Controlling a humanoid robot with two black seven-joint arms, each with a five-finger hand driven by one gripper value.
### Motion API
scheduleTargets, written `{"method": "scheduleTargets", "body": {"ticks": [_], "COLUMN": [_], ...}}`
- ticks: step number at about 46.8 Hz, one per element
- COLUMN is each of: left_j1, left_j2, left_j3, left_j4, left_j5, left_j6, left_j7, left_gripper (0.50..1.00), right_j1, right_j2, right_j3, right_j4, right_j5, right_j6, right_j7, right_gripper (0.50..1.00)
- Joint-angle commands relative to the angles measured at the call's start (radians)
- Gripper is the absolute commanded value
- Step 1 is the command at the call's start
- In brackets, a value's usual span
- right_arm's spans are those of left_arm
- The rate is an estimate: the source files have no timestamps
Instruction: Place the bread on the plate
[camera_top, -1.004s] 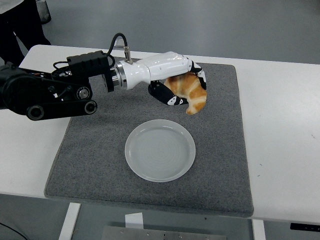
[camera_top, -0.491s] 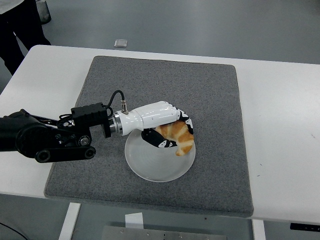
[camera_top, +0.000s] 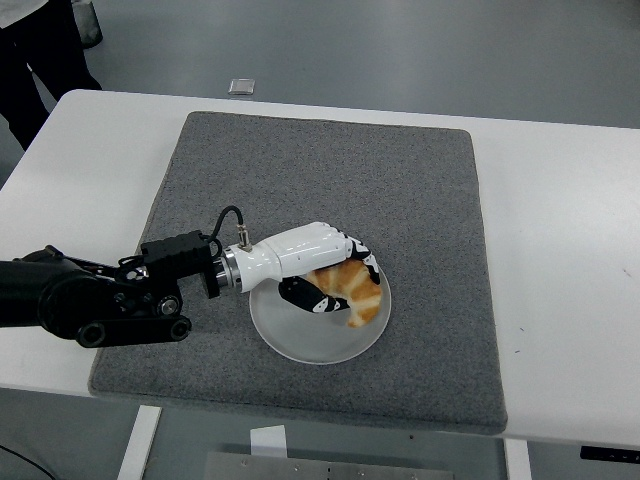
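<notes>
left hand (camera_top: 325, 268) has come a bit lower since half a sec ago, fingers wrapped round the bread (camera_top: 356, 288). bread sits under the hand, over the plate's (camera_top: 290, 335) right side, closer to it than before. plate on the grey mat (camera_top: 420, 200).
</notes>
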Motion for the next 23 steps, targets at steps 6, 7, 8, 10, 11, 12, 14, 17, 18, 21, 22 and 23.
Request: {"method": "scheduleTargets", "body": {"ticks": [6,7,8,10,11,12,14,17,18,21,22,23], "left_j1": [0.02,0.023,0.026,0.029,0.031,0.032,0.032,0.034,0.034,0.041,0.043,0.044], "left_j2": [0.003,0.005,0.005,0.006,0.008,0.008,0.009,0.011,0.013,0.013,0.013,0.014], "left_j3": [-0.005,-0.005,-0.005,-0.005,-0.007,-0.007,-0.007,-0.007,-0.007,-0.008,-0.008,-0.008], "left_j4": [0.0,0.0,0.0,0.0,0.0,0.0,0.0,0.0,0.0,0.0,0.0,0.0], "left_j5": [-0.003,-0.003,-0.003,-0.003,-0.005,-0.005,-0.005,-0.009,-0.009,-0.014,-0.015,-0.017], "left_j6": [0.016,0.019,0.022,0.025,0.027,0.03,0.036,0.044,0.047,0.048,0.05,0.053], "left_j7": [0.001,0.001,0.001,0.001,0.001,0.001,0.001,0.001,0.001,0.001,0.001,0.001], "left_gripper": [0.5,0.5,0.5,0.5,0.5,0.5,0.5,0.5,0.5,0.54,0.572,0.608], "right_j1": [0.0,0.0,0.0,0.0,0.0,0.0,0.0,0.0,0.0,0.0,0.0,0.0], "right_j2": [0.0,0.0,0.0,0.0,0.0,0.0,0.0,0.0,0.0,0.0,0.0,0.0], "right_j3": [0.0,0.0,0.0,0.0,0.0,0.0,0.0,0.0,0.0,0.0,0.0,0.0], "right_j4": [0.0,0.0,0.0,0.0,0.0,0.0,0.0,0.0,0.0,0.0,0.0,0.0], "right_j5": [0.0,0.0,0.0,0.0,0.0,0.0,0.0,0.0,0.0,0.0,0.0,0.0], "right_j6": [0.0,0.0,0.0,0.0,0.0,0.0,0.0,0.0,0.0,0.0,0.0,0.0], "right_j7": [0.001,-0.001,0.001,0.001,-0.001,0.001,0.001,-0.001,0.001,0.001,0.001,0.001], "right_gripper": [0.952,0.952,0.952,0.952,0.952,0.952,0.952,0.952,0.952,0.952,0.952,0.952]}}
